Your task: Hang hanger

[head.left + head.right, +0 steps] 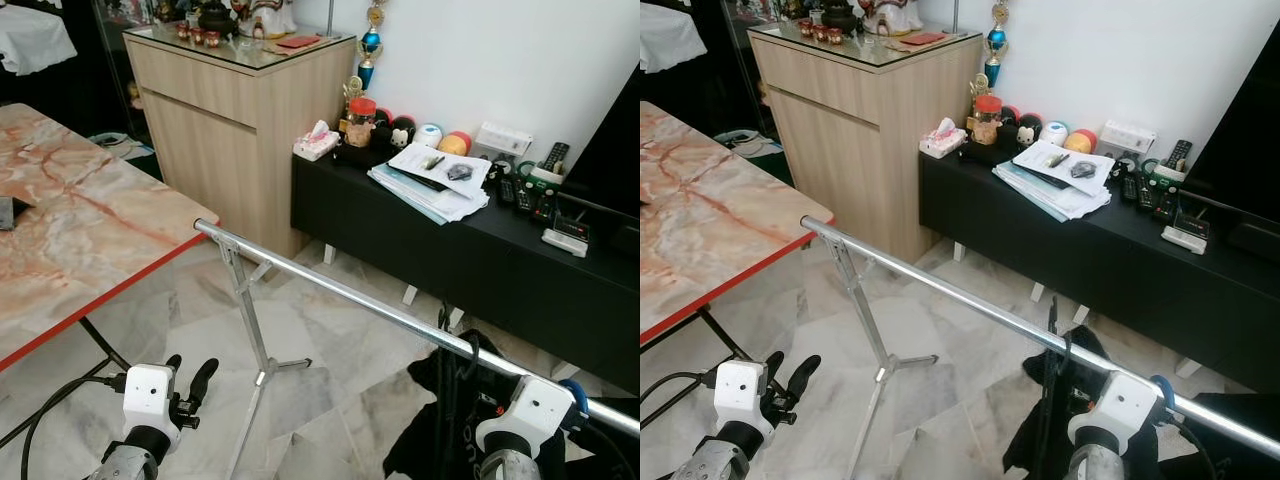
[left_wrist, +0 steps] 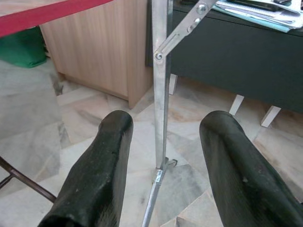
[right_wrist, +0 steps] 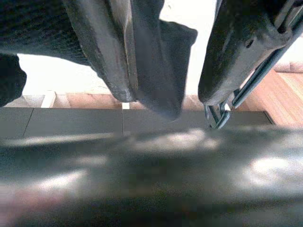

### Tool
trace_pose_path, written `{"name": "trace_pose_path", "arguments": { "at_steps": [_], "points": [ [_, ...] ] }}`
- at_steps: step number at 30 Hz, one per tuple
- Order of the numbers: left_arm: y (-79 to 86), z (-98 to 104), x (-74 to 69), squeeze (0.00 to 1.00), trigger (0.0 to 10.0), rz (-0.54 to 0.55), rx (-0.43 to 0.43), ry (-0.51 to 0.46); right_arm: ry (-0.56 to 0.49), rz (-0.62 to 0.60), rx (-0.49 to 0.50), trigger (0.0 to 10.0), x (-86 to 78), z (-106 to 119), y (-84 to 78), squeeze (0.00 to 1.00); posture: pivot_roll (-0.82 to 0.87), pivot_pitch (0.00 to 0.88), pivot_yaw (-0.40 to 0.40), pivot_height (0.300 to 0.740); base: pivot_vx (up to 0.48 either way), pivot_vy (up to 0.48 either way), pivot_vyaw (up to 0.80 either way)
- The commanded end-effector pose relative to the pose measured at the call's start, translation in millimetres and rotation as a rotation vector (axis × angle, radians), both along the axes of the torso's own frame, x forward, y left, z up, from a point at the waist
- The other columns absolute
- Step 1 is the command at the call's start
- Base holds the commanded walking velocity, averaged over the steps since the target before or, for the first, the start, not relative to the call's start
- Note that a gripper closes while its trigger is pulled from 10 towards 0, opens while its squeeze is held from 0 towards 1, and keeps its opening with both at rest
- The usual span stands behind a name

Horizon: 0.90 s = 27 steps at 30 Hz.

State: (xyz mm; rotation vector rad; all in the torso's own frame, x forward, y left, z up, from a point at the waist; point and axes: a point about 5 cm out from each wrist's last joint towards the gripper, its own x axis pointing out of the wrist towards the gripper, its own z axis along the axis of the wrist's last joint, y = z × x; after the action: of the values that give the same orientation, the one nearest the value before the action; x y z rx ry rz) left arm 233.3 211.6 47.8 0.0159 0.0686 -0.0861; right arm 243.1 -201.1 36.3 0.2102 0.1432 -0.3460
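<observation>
A silver rail [image 1: 350,295] of a clothes rack runs from the table's corner down to the right. A wire hanger's hook [image 1: 470,350] sits over the rail, with a black garment [image 1: 440,420] hanging below it. My right gripper [image 3: 189,104] is just in front of the rail at the hook. A narrow gap shows between its fingers, the hanger wire [image 3: 222,113] lies against one finger [image 3: 236,56], and dark cloth drapes the other. My left gripper [image 1: 190,385] hangs low beside the rack's leg, open and empty [image 2: 168,123].
A marble table [image 1: 80,230] with a red edge stands on the left, touching the rail's end. The rack's leg [image 1: 255,340] stands in front of me. Behind are a wooden cabinet [image 1: 230,120] and a black low bench [image 1: 480,270] with papers and remotes.
</observation>
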Motion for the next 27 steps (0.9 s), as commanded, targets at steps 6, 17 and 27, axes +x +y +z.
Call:
{"name": "trace_pose_path", "arguments": {
  "at_steps": [6, 17, 27],
  "points": [
    [-3.6, -4.5, -3.9, 0.0, 10.0, 0.004, -0.01, 0.007, 0.024, 0.022, 0.004, 10.0, -2.6, -4.8, 2.5, 0.0, -0.01, 0.066, -0.059, 0.74, 0.0, 0.0, 0.0],
    [-3.4, -3.6, -3.7, 0.0, 10.0, 0.009, -0.014, -0.002, 0.019, 0.057, 0.003, 10.0, -1.3, -4.1, 7.0, 0.0, -0.01, 0.066, -0.06, 0.74, 0.0, 0.0, 0.0],
    [-4.0, -3.0, -3.7, 0.0, 10.0, 0.01, -0.015, -0.009, 0.014, 0.074, 0.006, 10.0, -0.3, -3.4, 8.7, 0.0, -0.01, 0.067, -0.062, 0.74, 0.0, 0.0, 0.0]
  ]
}}
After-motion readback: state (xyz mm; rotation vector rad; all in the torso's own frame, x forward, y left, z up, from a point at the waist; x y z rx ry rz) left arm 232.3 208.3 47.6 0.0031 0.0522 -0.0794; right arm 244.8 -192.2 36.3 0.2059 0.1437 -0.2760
